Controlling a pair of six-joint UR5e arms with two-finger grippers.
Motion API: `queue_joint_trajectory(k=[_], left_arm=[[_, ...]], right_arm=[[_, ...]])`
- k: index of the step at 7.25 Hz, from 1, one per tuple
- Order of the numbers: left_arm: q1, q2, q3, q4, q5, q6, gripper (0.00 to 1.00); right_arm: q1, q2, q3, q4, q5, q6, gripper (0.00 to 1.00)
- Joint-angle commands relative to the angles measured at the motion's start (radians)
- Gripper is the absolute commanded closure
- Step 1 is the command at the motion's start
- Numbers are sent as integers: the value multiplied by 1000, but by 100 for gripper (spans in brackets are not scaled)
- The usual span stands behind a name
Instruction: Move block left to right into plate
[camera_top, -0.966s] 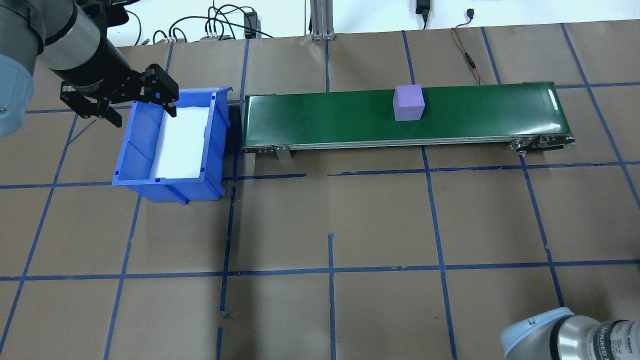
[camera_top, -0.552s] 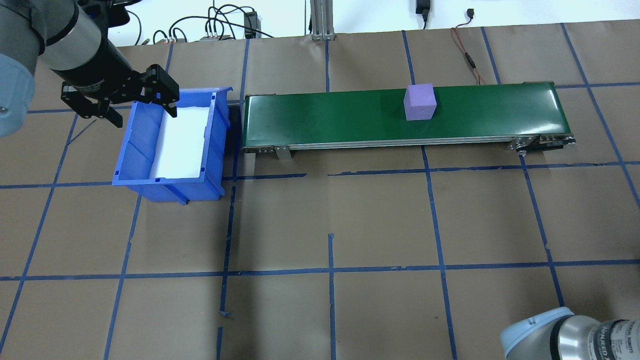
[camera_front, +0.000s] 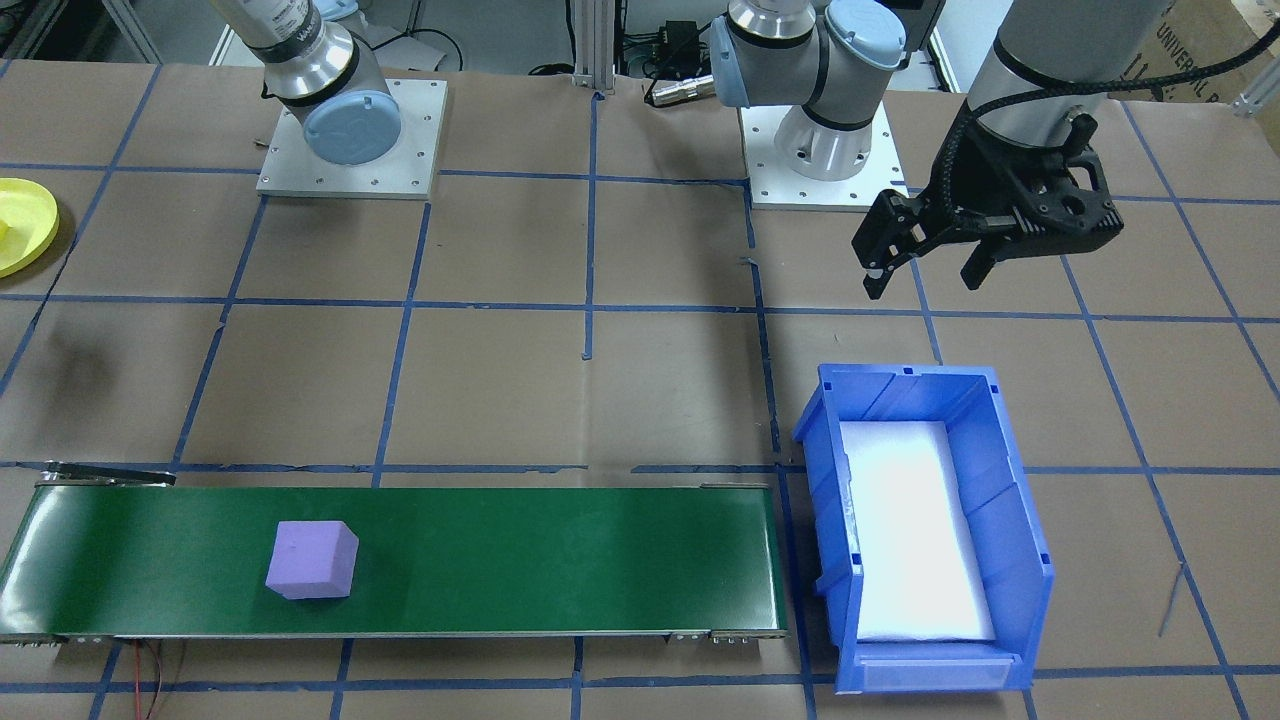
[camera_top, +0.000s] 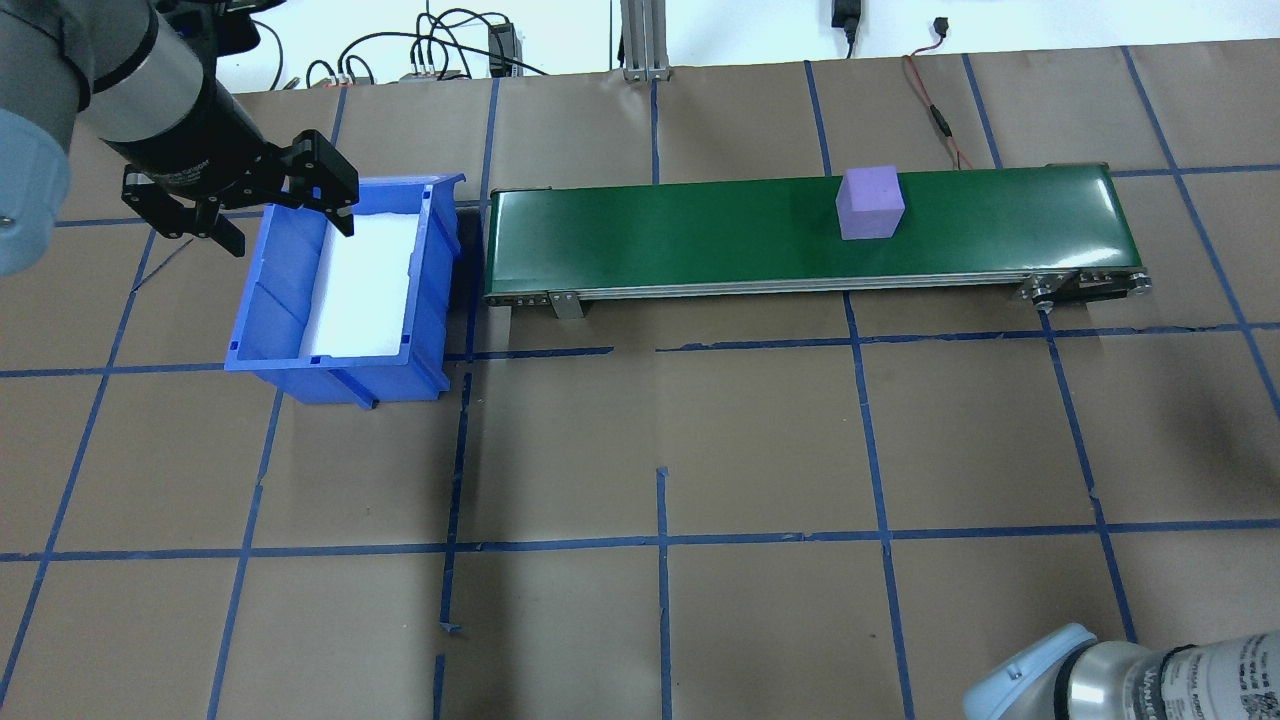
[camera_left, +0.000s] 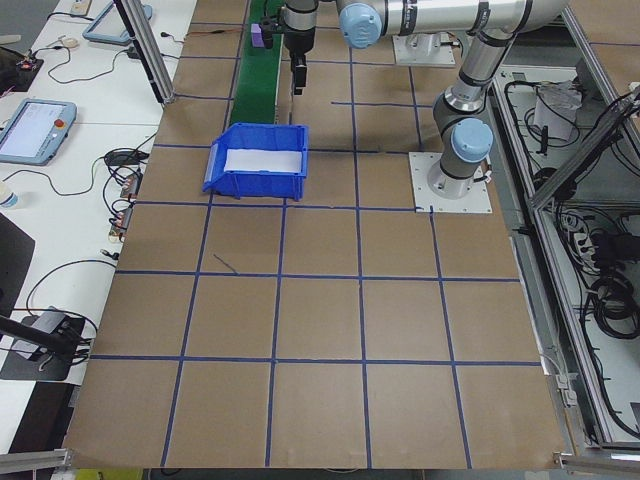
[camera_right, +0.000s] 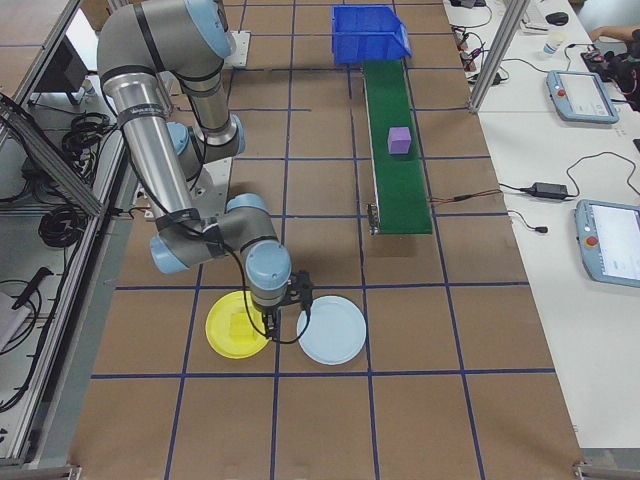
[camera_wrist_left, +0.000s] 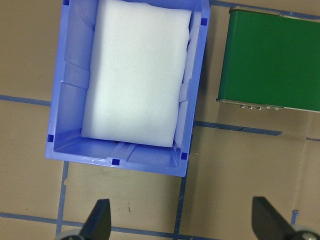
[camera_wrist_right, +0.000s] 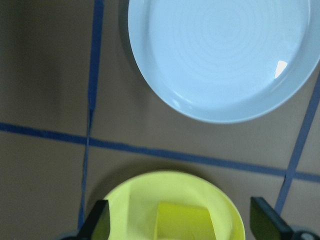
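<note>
A purple block (camera_top: 870, 203) (camera_front: 312, 560) (camera_right: 400, 140) rides on the green conveyor belt (camera_top: 700, 235) (camera_front: 500, 570), right of its middle in the overhead view, with no gripper near it. The yellow plate (camera_right: 235, 325) (camera_wrist_right: 130, 200) (camera_front: 22, 225) lies on the table beyond the belt's right end and holds a yellow block (camera_wrist_right: 182, 222). My right gripper (camera_wrist_right: 181, 225) (camera_right: 285, 325) hangs open over the plate's edge. My left gripper (camera_top: 290, 233) (camera_front: 923, 284) (camera_wrist_left: 182, 222) is open and empty above the near side of the blue bin (camera_top: 275, 290).
The blue bin (camera_front: 1000, 500) (camera_wrist_left: 70, 100), lined with white foam, stands at the belt's left end. A light-blue plate (camera_wrist_right: 220, 50) (camera_right: 332, 343) lies beside the yellow one. Both arm bases (camera_front: 350, 130) are bolted at the table's robot side.
The purple block has travelled rightward along the belt. My left gripper has stayed in place. My right arm's elbow has shifted slightly left at the overhead view's bottom edge.
</note>
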Motion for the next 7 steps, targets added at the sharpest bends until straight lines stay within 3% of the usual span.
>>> queue_joint_trajectory(k=[1, 3, 4, 6, 7], left_arm=[[0, 0, 0, 0, -1, 1, 0], [-2, 0, 0, -1, -1, 1, 0], [-2, 0, -2, -2, -1, -1, 0], [-2, 2, -3, -2, -3, -1, 0], [-3, 2, -7, -2, -6, -2, 0]], right_arm=[[189, 13, -121, 113, 87, 251, 1], [335, 43, -155, 121, 150, 473, 1], [415, 46, -158, 118, 153, 574, 1], [490, 79, -200, 116, 249, 658, 0], [532, 105, -215, 107, 251, 725, 0]])
